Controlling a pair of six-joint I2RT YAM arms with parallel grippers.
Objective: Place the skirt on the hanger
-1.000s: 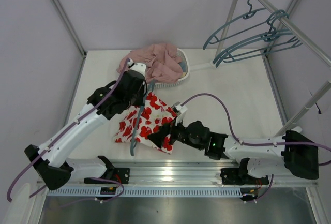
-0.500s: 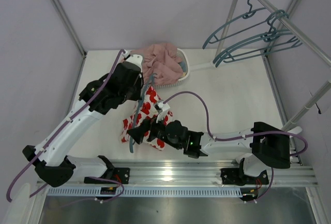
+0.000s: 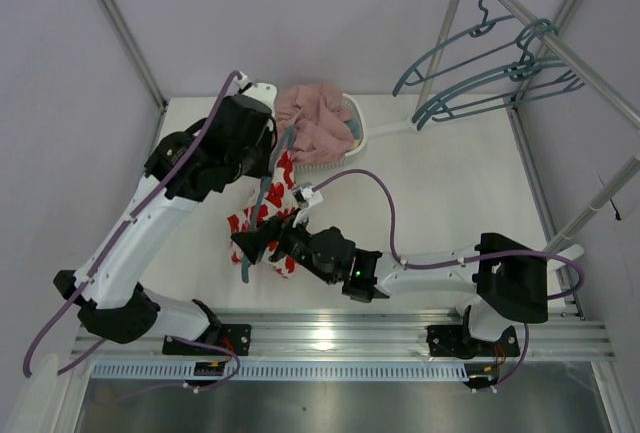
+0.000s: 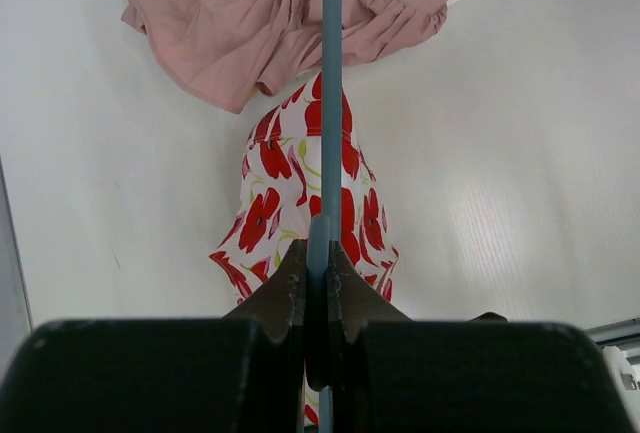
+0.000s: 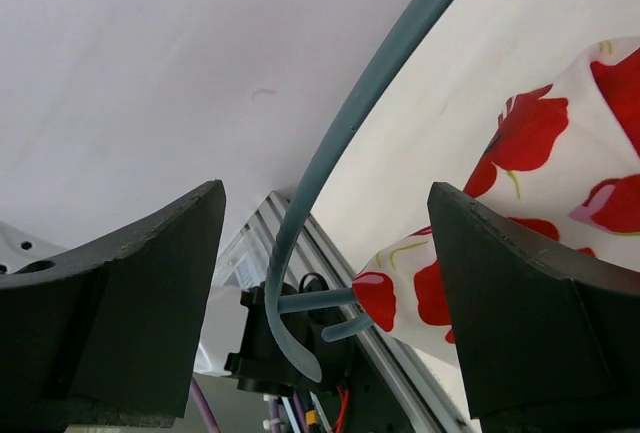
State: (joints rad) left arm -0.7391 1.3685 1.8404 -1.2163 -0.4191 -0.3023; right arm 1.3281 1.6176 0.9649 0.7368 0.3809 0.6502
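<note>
Near the middle of the white table (image 3: pixel 450 183), the left gripper (image 4: pixel 318 253) is clenching the thin teal-grey plastic hanger (image 4: pixel 331 103). Its jaws are pressing tight on the slim bar, which is running straight out from them toward the far edge. Beneath that bar the white cloth skirt (image 4: pixel 275 203) printed with big red poppies is bunching in a narrow drape. Whether it is threaded over the hanger I cannot tell.

From the near side the right gripper (image 5: pixel 325 213) is reaching in, released. Its two dark fingers (image 5: pixel 130 293) are standing wide apart with the hanger's curved end passing between them, and a fold of the skirt is showing just beside one finger.

Behind, a crumpled dusty-pink garment (image 3: pixel 315 118) is spilling over a white oval basket (image 3: pixel 357 131). Several matching hangers (image 3: pixel 480 73) are hanging from a metal rail (image 3: pixel 560 48) at the far right corner.
</note>
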